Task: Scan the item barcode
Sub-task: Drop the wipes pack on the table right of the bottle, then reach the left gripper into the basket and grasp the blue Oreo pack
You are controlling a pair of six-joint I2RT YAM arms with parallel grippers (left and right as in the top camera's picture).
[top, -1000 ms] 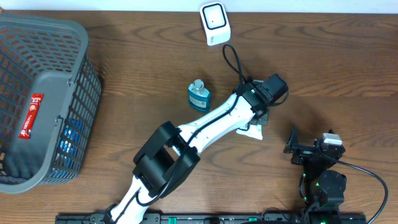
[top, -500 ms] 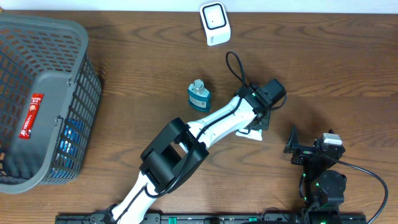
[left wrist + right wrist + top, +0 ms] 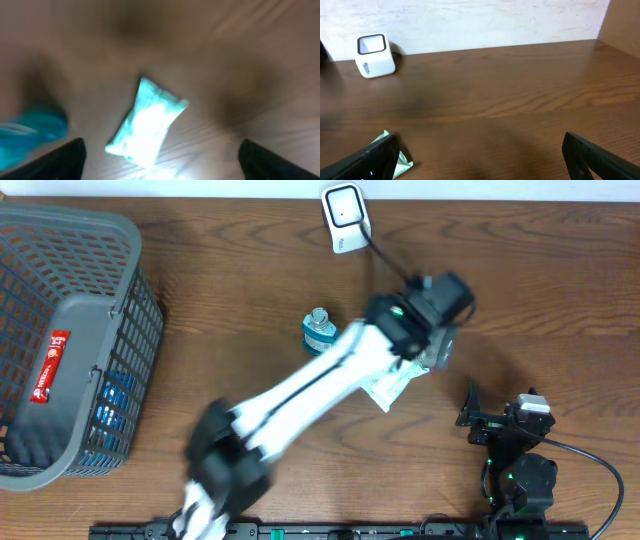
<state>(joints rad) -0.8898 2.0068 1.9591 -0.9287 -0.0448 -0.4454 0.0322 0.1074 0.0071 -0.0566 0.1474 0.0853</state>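
Overhead view of a wooden tabletop [image 3: 560, 270]. The left arm [image 3: 320, 375] is smeared with blur and hides part of a pale mint packet [image 3: 388, 387], which lies flat on the wood under the wrist. The left wrist view is blurred too. There the left tool [image 3: 160, 150] has its fingers spread wide and grips nothing. The packet lies on the wood in line with the gap, and no barcode or print can be made out. A teal bottle [image 3: 320, 330] stands to the left of it. The white scanner [image 3: 345, 218] sits at the far edge, well apart from the packet, its label too small to read. The right tool [image 3: 479, 142] is wide open and empty, with the packet's corner cut off beside one finger. A grey basket [image 3: 140, 300] on the left holds a red pack [image 3: 47, 367] with unreadable white lettering.
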